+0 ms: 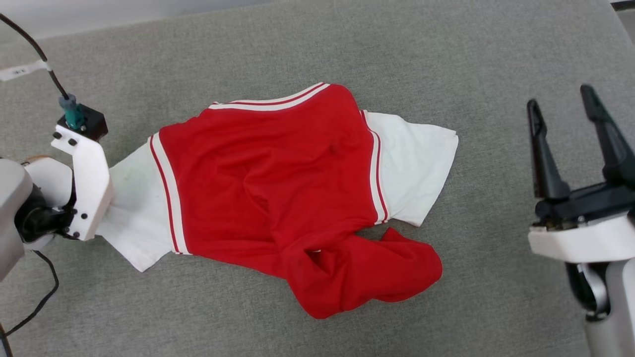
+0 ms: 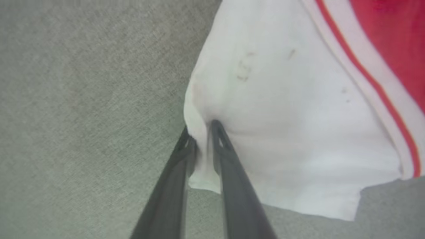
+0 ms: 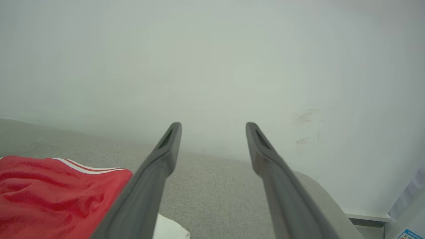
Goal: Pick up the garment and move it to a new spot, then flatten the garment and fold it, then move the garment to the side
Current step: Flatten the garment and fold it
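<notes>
Looking down from the head, the garment (image 1: 268, 188) lies crumpled across the middle of the grey table (image 1: 446, 44), plain red side up, its hem (image 1: 377, 277) bunched and twisted toward the robot; the left arm (image 1: 84, 183) sits over the end of one white sleeve (image 1: 134, 218), while the right gripper (image 1: 559, 96) hangs spread wide, well apart from the cloth and holding nothing; from the left wrist, the left gripper (image 2: 201, 127) is pinched on a small fold at that sleeve's edge, cloth showing between the fingers; from the right wrist, the parted fingers (image 3: 166, 149) point past the red fabric toward a pale wall (image 3: 212, 66). The bite looks shallow, so a quick lift could pull the sleeve free; hauling by one sleeve alone would probably drag the body into a worse tangle.
</notes>
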Available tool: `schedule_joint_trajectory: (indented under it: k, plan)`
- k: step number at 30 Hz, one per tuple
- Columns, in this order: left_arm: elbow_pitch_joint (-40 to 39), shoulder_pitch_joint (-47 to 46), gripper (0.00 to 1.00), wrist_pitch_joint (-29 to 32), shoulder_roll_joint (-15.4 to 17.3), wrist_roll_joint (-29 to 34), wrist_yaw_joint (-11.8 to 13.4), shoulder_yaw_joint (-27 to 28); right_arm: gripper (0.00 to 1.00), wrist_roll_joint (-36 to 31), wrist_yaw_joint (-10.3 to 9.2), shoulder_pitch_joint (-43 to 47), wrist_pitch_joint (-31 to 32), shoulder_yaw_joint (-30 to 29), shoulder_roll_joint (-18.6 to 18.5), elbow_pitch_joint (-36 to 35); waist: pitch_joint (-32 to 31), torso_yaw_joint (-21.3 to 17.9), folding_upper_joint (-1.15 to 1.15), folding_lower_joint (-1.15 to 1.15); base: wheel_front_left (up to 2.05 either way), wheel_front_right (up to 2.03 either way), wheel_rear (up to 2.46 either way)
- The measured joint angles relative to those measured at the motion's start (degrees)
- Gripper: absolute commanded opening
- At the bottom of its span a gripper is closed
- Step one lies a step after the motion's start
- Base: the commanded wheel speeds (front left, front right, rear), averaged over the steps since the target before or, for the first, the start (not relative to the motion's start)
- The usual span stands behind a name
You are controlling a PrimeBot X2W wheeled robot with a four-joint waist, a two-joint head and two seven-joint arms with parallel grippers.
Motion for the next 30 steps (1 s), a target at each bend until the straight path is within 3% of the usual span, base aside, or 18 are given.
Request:
schedule_joint_trajectory:
  k: [5,8,13,14,15,19,23,30]
  plan:
    - [-2.24,0.08,0.0,-3.19,1.24,0.48,-0.1,0.68,1.0,0.48,0.0,-4.07,0.01,2.22,-4.33,2.96,-1.28,0.7,0.0,0.0,0.0,0.0,0.0]
    - [-5.78,-0.44,0.0,-5.99,1.9,1.01,-0.15,1.57,1.0,2.85,-0.01,-9.77,8.95,9.07,-11.88,7.01,-2.41,2.11,0.0,0.0,0.0,0.0,0.0]
    - [-10.47,-1.2,0.0,-7.48,2.35,2.82,0.18,1.79,1.0,14.0,0.0,-18.29,27.48,21.78,-22.26,7.79,-3.0,4.32,0.0,0.0,0.0,0.0,0.0]
    - [-10.47,-1.2,0.0,-7.48,2.35,2.82,0.18,1.79,1.0,14.0,0.0,-18.29,27.48,21.78,-22.26,7.79,-3.0,4.32,0.0,0.0,0.0,0.0,0.0]
    - [-12.05,-1.21,0.0,-7.99,2.09,3.37,0.53,1.59,1.0,19.74,0.0,-21.64,35.62,27.08,-26.55,7.49,-2.93,5.22,0.0,0.0,0.0,0.0,0.0]
    - [-14.58,-1.33,0.0,-8.58,1.27,4.22,1.25,1.52,1.0,29.77,0.0,-29.6,48.01,35.28,-31.82,7.08,-2.19,6.78,0.0,0.0,0.0,0.0,0.0]
    - [-16.61,-2.72,0.0,-9.21,0.94,5.64,1.75,1.66,1.0,39.95,0.0,-36.78,61.48,41.67,-33.6,11.94,-0.52,8.52,0.0,0.0,0.0,0.0,0.0]
    - [-18.42,-4.06,0.0,-10.39,0.07,6.61,2.03,2.29,1.0,46.33,0.0,-40.85,71.07,43.77,-32.44,21.39,2.12,11.38,0.0,0.0,0.0,0.0,0.0]
